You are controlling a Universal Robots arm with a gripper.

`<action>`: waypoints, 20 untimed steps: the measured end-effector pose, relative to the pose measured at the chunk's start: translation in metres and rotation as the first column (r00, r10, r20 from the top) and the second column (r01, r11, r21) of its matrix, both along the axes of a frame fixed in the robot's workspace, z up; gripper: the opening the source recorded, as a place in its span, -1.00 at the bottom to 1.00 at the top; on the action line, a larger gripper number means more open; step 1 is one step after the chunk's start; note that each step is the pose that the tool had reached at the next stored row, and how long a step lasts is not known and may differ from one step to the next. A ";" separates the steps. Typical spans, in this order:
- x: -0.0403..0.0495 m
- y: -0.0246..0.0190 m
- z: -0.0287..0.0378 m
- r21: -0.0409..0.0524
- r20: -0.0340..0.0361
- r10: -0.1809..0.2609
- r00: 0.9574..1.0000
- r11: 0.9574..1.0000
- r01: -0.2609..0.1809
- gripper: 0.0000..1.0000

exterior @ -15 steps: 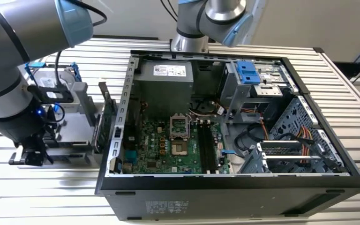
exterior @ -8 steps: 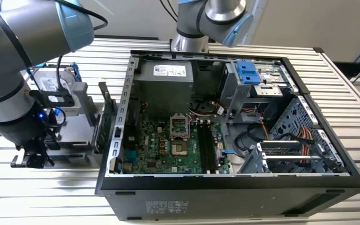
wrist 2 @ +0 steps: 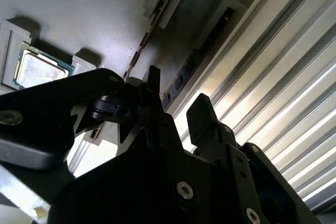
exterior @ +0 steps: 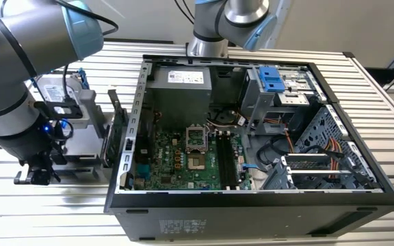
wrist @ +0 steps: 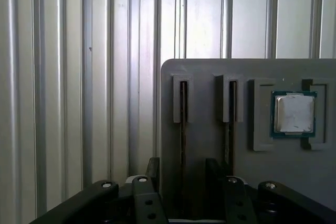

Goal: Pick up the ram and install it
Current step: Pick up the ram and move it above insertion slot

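Observation:
In the first wrist view a grey holder block point(wrist: 210, 145) has two narrow slots, each with a thin dark stick seen edge-on. I take the left one for the ram point(wrist: 183, 109); a second stick point(wrist: 230, 109) sits beside it. My gripper point(wrist: 182, 171) is open, and its two black fingertips stand either side of the left slot's line, low by the block, with nothing between them. In the second wrist view the gripper point(wrist 2: 176, 95) hangs open near the stick's brownish edge point(wrist 2: 152, 24). In the exterior view the gripper point(exterior: 38, 174) hovers at the left, outside the case.
A square silver processor chip point(wrist: 294, 113) rests in a recess of the same block. The open computer case point(exterior: 252, 200) lies at the exterior view's right, with the motherboard's black slots point(exterior: 224, 164) inside. A ribbed metal table point(wrist: 79, 77) surrounds everything.

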State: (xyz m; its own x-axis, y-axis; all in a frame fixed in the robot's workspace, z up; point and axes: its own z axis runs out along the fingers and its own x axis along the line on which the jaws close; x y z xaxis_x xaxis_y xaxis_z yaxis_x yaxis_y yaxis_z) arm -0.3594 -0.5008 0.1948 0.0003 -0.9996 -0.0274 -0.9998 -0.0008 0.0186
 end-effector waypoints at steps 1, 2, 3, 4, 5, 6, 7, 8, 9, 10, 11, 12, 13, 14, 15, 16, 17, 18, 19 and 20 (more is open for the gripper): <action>0.0000 0.0001 -0.0004 0.004 0.000 0.000 1.000 1.000 0.000 1.00; -0.0001 0.0001 -0.0009 0.007 0.000 0.000 1.000 1.000 0.000 1.00; -0.0001 0.0001 -0.0014 0.011 0.000 0.000 1.000 1.000 0.000 1.00; 0.0000 0.0002 -0.0019 0.014 0.000 0.000 1.000 1.000 0.000 1.00; -0.0001 0.0002 -0.0024 0.016 0.000 0.000 1.000 1.000 0.000 1.00; -0.0001 0.0002 -0.0029 0.016 0.000 0.000 1.000 1.000 0.000 1.00; -0.0001 0.0002 -0.0034 0.017 0.000 0.000 1.000 1.000 0.000 1.00; -0.0001 0.0002 -0.0038 0.017 0.000 0.000 1.000 1.000 0.000 1.00; -0.0001 0.0001 -0.0039 0.017 0.000 0.000 1.000 1.000 0.000 1.00; -0.0001 0.0001 -0.0039 0.017 0.000 0.000 1.000 1.000 0.000 1.00; -0.0001 0.0001 -0.0040 0.017 0.000 0.000 1.000 1.000 0.000 1.00; -0.0001 0.0001 -0.0041 0.017 0.000 0.000 1.000 1.000 0.000 1.00; -0.0001 0.0002 -0.0042 0.017 0.000 0.000 1.000 1.000 0.000 1.00; -0.0001 0.0002 -0.0042 0.017 0.000 0.000 1.000 1.000 0.000 1.00; 0.0000 0.0001 -0.0042 0.017 0.000 0.000 1.000 1.000 0.000 1.00; -0.0001 0.0001 -0.0042 0.017 0.000 0.000 1.000 1.000 0.000 1.00; -0.0001 0.0001 -0.0043 0.017 0.000 0.000 1.000 1.000 0.000 1.00; -0.0001 0.0002 -0.0043 0.017 0.000 0.000 1.000 1.000 0.000 -1.00; -0.0001 0.0002 -0.0043 0.017 0.000 0.000 1.000 1.000 0.000 -1.00; -0.0001 0.0002 -0.0043 0.017 0.000 0.000 1.000 1.000 0.000 -1.00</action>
